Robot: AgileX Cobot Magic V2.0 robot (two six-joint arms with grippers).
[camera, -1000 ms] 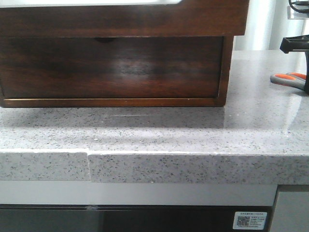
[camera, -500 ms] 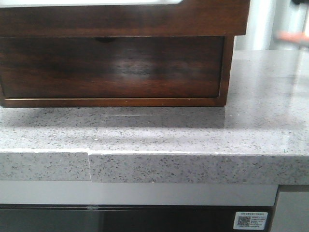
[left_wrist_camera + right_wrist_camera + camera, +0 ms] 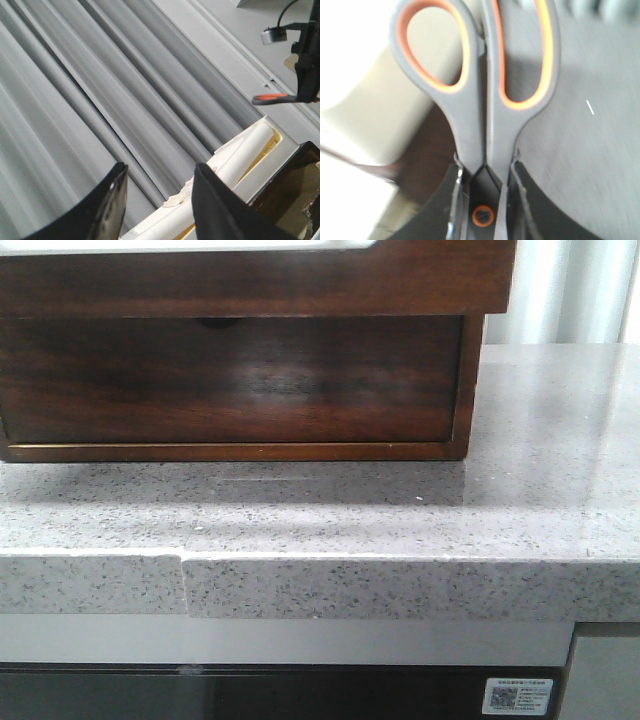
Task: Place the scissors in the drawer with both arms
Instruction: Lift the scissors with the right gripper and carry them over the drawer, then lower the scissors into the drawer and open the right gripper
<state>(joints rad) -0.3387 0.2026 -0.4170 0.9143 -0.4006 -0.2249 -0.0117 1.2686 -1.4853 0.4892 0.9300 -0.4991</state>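
Scissors (image 3: 485, 90) with grey plastic handles and orange-lined loops sit clamped near the pivot in the right tool (image 3: 485, 200), lifted off the speckled grey bench (image 3: 400, 510) for transfer, while the left tool (image 3: 160, 205) hangs open and empty above the dark reddish-brown wooden drawer (image 3: 250, 280), presumably ready to steady it.

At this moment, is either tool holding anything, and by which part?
The right tool grips the scissors near the pivot, at the base of the handles, loops pointing away. The left tool is open and empty.
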